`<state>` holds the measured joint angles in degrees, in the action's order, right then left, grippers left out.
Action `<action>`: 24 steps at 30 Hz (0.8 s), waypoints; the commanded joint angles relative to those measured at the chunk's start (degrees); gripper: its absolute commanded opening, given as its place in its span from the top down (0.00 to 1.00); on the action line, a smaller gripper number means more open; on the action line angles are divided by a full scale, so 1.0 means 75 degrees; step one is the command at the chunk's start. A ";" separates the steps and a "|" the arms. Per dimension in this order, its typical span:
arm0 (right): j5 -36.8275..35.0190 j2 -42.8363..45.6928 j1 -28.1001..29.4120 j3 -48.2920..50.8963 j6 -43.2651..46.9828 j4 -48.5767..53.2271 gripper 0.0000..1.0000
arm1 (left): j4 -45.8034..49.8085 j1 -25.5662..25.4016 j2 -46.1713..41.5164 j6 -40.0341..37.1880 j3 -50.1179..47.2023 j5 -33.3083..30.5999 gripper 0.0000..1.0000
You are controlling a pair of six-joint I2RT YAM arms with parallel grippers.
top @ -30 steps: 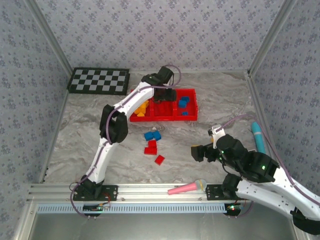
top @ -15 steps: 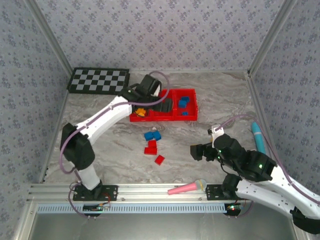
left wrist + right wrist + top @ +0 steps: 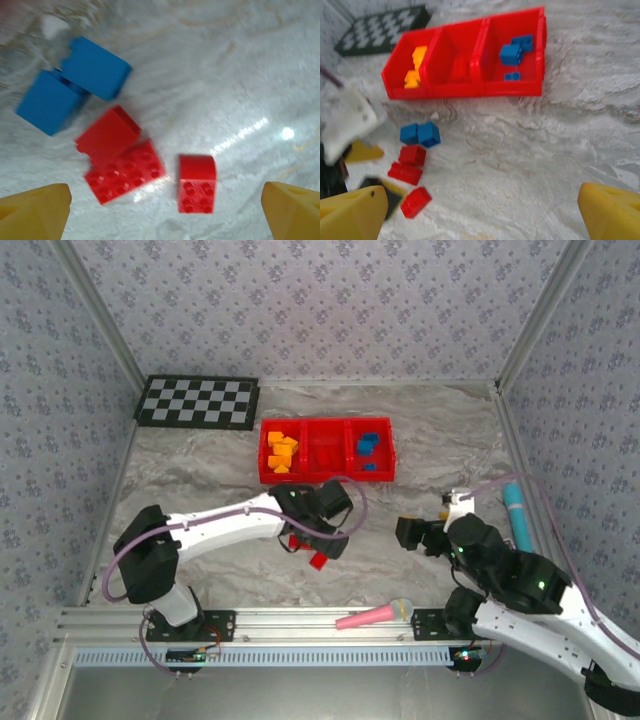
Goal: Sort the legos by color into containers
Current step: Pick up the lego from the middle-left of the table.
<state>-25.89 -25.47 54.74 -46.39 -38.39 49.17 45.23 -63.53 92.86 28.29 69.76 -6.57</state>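
Note:
My left gripper (image 3: 316, 538) hangs open low over the loose legos in the middle of the table, its yellow fingertips (image 3: 35, 212) wide apart and holding nothing. Under it lie three red bricks: a small square one (image 3: 196, 183), a flat wide one (image 3: 125, 172) and a block (image 3: 107, 135). Two blue bricks (image 3: 75, 82) sit just beyond. The red tray (image 3: 326, 476) stands at the back. It holds orange legos (image 3: 281, 452) on the left, red (image 3: 460, 67) in the middle and blue (image 3: 368, 445) on the right. My right gripper (image 3: 420, 535) is open above bare table.
A checkerboard (image 3: 197, 401) lies at the back left beside the tray. A pink microphone toy (image 3: 372, 616) rests near the front rail, and a teal cylinder (image 3: 517, 512) lies along the right wall. Patterned walls enclose the table on three sides.
My left arm has swung back from over the tray to the loose bricks near the table's middle. The right gripper has shifted slightly right and away.

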 commanded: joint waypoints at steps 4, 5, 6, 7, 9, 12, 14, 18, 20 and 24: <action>-0.0436 0.0020 -0.0138 0.0051 -0.0137 0.0251 0.00 | -0.0350 -0.0583 0.0369 0.0930 -0.0682 -0.0189 0.18; -0.0378 -0.0053 -0.0166 0.0063 -0.0163 0.0253 0.00 | -0.0440 -0.0620 0.0451 0.1047 -0.0760 -0.0187 0.20; -0.0327 -0.0119 -0.0174 0.0067 -0.0188 0.0227 0.00 | -0.0498 -0.0635 0.0510 0.1134 -0.0818 -0.0173 0.22; -0.0268 -0.0179 -0.0185 0.0079 -0.0216 0.0191 0.00 | -0.0545 -0.0635 0.0581 0.1222 -0.0857 -0.0178 0.24; -0.0184 -0.0290 -0.0211 0.0104 -0.0288 0.0134 0.00 | -0.0734 -0.0635 0.0692 0.1234 -0.0932 -0.0131 0.28; -0.0122 -0.0386 -0.0228 0.0103 -0.0313 0.0044 0.00 | -0.1050 -0.0635 0.0883 0.1208 -0.0992 -0.0068 0.33; -0.0111 -0.0412 -0.0262 0.0068 -0.0301 0.0060 0.00 | -0.1175 -0.0635 0.1025 0.1216 -0.0992 0.0005 0.37; -0.0110 -0.0395 -0.0290 0.0013 -0.0307 0.0174 0.00 | -0.1442 -0.0635 0.1228 0.1315 -0.1043 0.0193 0.42; -0.0111 -0.0377 -0.0301 -0.0002 -0.0319 0.0220 0.00 | -0.1711 -0.0635 0.1279 0.1365 -0.1159 0.0261 0.44; -0.0116 -0.0318 -0.0314 0.0023 -0.0364 0.0269 0.00 | -0.1726 -0.0634 0.1502 0.1430 -0.1113 0.0230 0.50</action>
<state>-26.57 -28.53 52.77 -46.00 -39.72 49.60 34.37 -67.99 101.82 37.85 61.71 -6.02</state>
